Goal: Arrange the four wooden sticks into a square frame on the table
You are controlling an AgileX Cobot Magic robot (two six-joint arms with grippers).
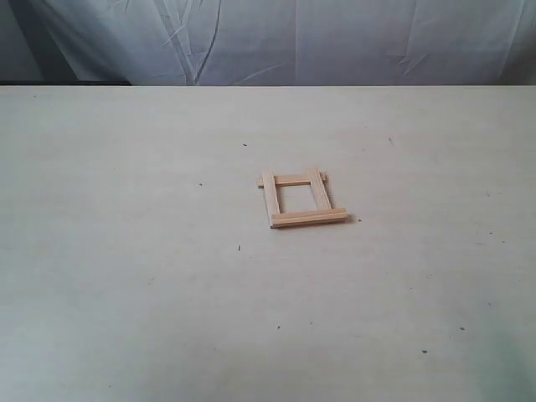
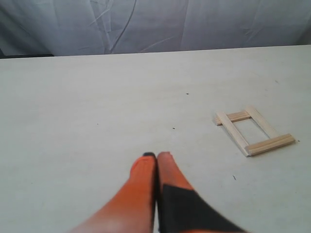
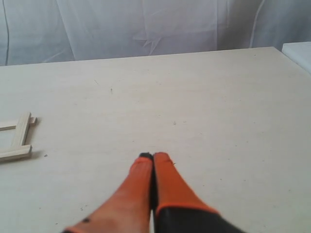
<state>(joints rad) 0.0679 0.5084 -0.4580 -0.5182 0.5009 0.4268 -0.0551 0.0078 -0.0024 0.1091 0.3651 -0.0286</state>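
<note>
Square frame [image 1: 308,219] mid table [image 1: 126,276], white cloth [image 1: 335,42] behind, left tool [image 2: 156,155] and right tool [image 3: 153,156] each closed, well away

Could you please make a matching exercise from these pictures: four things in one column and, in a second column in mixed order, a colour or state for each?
1 square frame
2 left gripper
3 table
4 backdrop cloth

a orange, shut
b off-white, dark specks
c tan wood
d bluish-white, wrinkled

Pairs: 1-c, 2-a, 3-b, 4-d
</note>
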